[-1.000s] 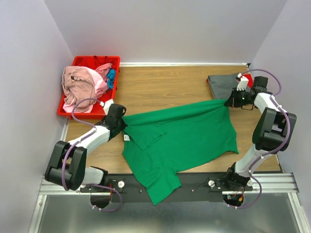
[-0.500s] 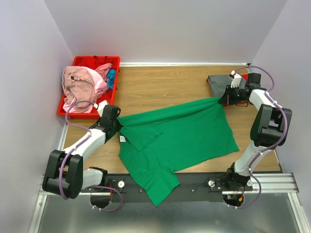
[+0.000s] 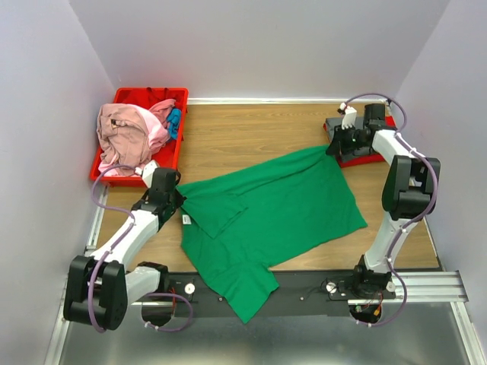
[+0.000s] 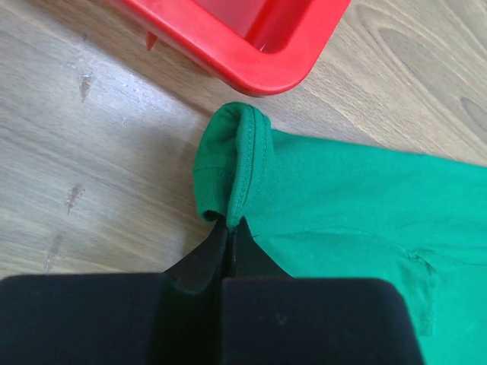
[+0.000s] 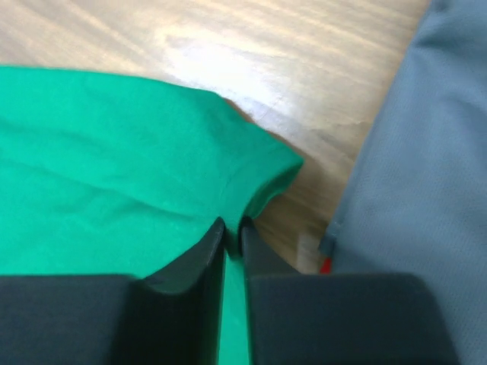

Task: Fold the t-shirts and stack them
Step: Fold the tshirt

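Observation:
A large bright green t-shirt (image 3: 281, 205) lies spread across the middle of the table, one sleeve hanging over the near edge. My left gripper (image 3: 176, 196) is shut on the shirt's shoulder near the collar, close to the red bin. My right gripper (image 3: 332, 148) is at the shirt's far right corner (image 5: 259, 171); its jaws stand a crack apart with green cloth lying between them (image 5: 232, 226). A dark grey t-shirt (image 5: 411, 152) lies folded just right of that corner. Pink t-shirts (image 3: 125, 133) and a blue one (image 3: 174, 122) are heaped in the bin.
The red plastic bin (image 3: 144, 95) stands at the far left corner, its rim (image 4: 259, 65) just beyond my left gripper. A red flat thing (image 3: 365, 160) shows under the grey shirt at the far right. Walls close in the table on three sides.
Both grippers have moved left, dragging the green shirt that way. The right gripper's jaws have parted slightly.

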{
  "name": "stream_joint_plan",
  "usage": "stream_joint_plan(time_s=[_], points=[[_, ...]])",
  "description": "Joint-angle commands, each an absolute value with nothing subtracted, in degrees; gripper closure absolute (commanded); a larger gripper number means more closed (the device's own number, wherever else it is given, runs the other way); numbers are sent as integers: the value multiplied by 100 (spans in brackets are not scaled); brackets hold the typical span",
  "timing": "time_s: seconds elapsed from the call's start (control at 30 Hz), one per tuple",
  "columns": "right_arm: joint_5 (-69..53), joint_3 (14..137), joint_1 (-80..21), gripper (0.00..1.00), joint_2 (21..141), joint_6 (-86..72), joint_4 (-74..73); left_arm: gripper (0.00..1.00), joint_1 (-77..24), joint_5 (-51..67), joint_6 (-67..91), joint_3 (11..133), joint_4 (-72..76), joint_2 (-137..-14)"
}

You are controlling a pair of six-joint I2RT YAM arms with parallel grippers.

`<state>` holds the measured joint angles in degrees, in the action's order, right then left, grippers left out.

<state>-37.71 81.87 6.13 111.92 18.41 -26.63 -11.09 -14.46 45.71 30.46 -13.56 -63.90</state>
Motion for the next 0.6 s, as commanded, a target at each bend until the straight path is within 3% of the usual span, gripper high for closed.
stream_joint_plan(time_s=[0.0, 0.07, 0.17, 0.2, 0.33, 0.57], points=[[-3130, 8577, 571, 72, 11391, 1688, -2672, 98, -1037, -1372, 4781, 2988, -1512, -6056], [-2780, 8622, 571, 54, 11365, 1722, -2672, 82, -1037, -1178, 4877, 2953, -1512, -5742], [-2505, 8701, 580, 52, 11250, 1767, -2663, 52, -1037, -1064, 5036, 2918, -1599, -5257], [-2496, 8719, 571, 52, 11206, 1784, -2672, 48, -1037, -1055, 5045, 2979, -1652, -5151], [-3082, 8763, 571, 52, 11092, 1758, -2689, 42, -1028, -941, 4949, 3198, -1837, -4642], [-3699, 8894, 308, 56, 11522, 1609, -2769, 41, -1028, -458, 4536, 3287, -1609, -4219]])
